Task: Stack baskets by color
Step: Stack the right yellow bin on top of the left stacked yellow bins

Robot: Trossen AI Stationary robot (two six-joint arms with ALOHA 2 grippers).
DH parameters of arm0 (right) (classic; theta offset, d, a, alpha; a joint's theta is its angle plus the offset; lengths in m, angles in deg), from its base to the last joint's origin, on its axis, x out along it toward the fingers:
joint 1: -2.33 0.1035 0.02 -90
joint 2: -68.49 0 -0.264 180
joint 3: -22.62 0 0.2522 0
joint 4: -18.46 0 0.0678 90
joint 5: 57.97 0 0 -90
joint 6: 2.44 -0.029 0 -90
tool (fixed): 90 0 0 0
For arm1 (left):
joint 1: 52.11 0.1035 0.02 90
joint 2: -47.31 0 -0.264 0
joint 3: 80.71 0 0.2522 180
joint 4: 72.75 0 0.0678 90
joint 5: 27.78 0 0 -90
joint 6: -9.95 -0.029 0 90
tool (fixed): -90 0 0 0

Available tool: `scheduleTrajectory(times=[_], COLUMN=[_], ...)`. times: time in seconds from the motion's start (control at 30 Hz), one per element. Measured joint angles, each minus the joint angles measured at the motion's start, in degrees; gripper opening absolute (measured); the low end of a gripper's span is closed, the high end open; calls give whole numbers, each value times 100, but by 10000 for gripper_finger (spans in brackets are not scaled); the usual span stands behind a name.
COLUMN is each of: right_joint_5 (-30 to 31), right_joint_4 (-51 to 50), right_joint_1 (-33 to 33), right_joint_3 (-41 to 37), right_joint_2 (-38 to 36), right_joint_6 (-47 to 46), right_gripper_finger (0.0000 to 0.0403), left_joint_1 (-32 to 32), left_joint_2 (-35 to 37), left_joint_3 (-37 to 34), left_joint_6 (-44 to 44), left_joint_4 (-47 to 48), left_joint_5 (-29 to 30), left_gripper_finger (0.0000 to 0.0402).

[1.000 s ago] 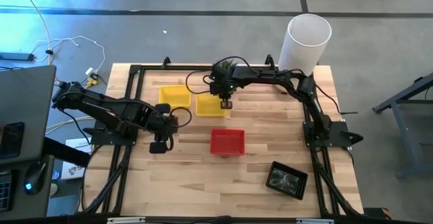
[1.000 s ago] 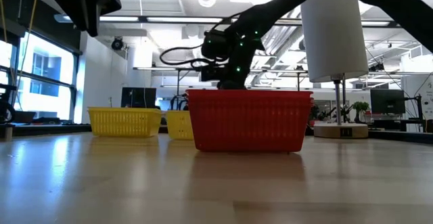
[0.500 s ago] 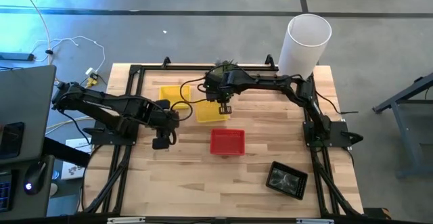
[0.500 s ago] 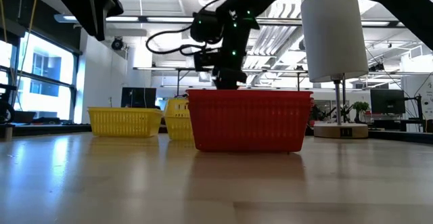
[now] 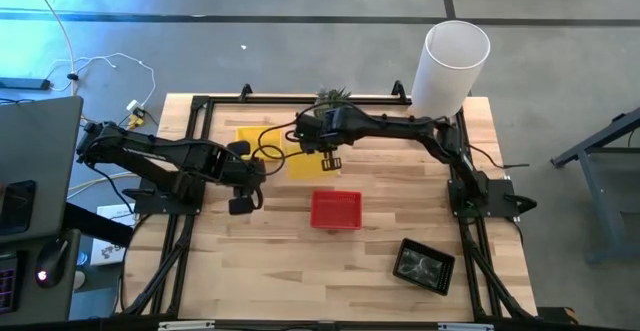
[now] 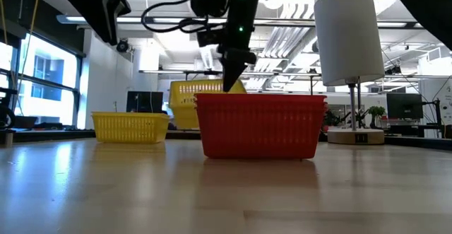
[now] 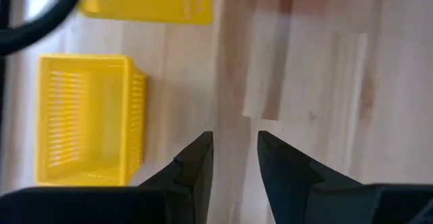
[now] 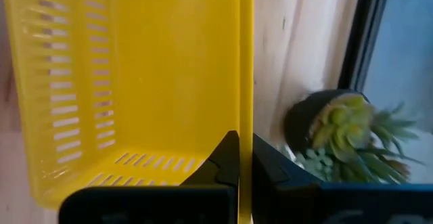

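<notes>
Between the right fingers (image 8: 238,158) — a yellow basket's (image 8: 135,82) rim, pinched.

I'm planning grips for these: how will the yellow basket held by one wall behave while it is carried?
Probably light: the right gripper lifts the yellow basket by one thin wall. It hangs clear of the table and tilted, so it may swing. The slotted plastic wall likely flexes, so the pinch could slip.

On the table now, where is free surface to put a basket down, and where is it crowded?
Free: bare wood left of the red basket, toward the table front edge. Crowded: the back, around the resting yellow basket, lifted yellow basket and both grippers.
</notes>
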Motion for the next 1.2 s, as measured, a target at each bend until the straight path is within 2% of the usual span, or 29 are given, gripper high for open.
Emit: scheduleTrajectory(times=[0.27, 0.47, 0.67, 0.87, 1.03, 1.2], right_joint_5=[489, 762, 1453, 1939, 1961, 1920], right_joint_4=[-668, -669, -627, -407, -361, -318], right_joint_1=[315, 595, 927, 1169, 1293, 1288], right_joint_3=[546, 888, 922, 922, 919, 919], right_joint_2=[0, 0, -1, -2, -2, -4], right_joint_6=[-60, -78, -29, -13, -57, -109], right_gripper_finger=[0, 0, 0, 0, 0, 0], left_joint_1=[0, -2, -6, -55, -55, -55], left_joint_2=[0, 0, 0, -79, -197, -373], left_joint_3=[0, 0, 0, 0, -9, -9], left_joint_6=[-1, -3, -79, -501, -839, -846], left_joint_4=[0, -9, -185, -691, -1179, -1408], left_joint_5=[667, 1137, 1680, 1815, 1832, 2295], left_gripper_finger=[101, 101, 101, 101, 101, 101])
